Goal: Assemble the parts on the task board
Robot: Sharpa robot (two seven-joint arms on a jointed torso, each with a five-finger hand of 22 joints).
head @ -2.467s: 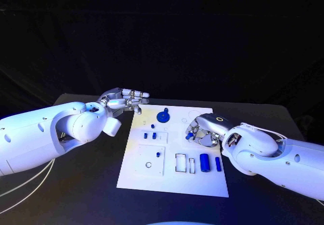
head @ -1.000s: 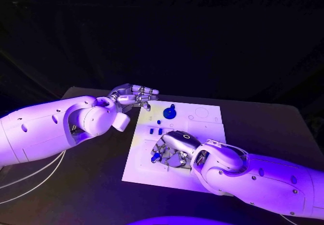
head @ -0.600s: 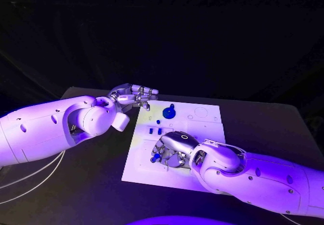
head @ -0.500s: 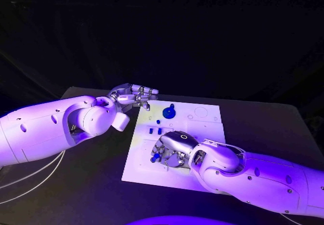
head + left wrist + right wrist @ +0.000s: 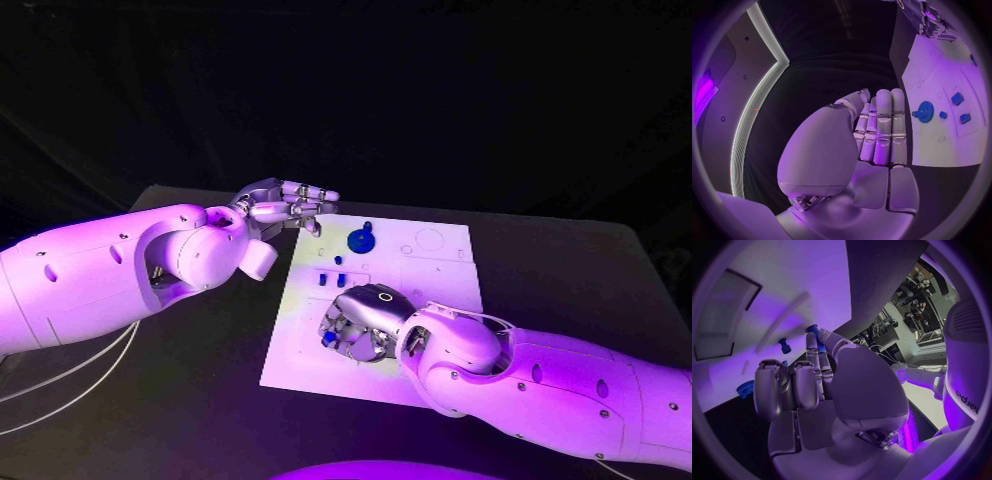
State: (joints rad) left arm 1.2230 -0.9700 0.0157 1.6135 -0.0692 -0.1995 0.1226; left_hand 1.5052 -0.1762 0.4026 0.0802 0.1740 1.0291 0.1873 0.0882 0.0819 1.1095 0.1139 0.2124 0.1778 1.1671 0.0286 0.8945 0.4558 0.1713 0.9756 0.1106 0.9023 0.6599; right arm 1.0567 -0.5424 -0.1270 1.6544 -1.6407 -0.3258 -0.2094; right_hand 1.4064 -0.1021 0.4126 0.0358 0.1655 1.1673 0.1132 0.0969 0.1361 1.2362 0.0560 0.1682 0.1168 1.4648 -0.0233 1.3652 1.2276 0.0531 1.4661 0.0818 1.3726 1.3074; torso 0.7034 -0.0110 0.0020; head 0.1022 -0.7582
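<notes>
A small blue part [image 5: 812,330] sits pinched at the tips of the right hand [image 5: 361,322], between thumb and a finger, low over the near left area of the task board [image 5: 440,262]. It is held this way, I judge, so it can be lowered into a seat there; the seat itself is hidden under the fingers. Just beyond those fingertips stand two blue pegs [image 5: 329,283], and farther on lies the round blue gear part [image 5: 359,240]. The left hand [image 5: 283,208] hovers off the board's far left corner, fingers together and gently curled, holding nothing, apparently kept clear.
</notes>
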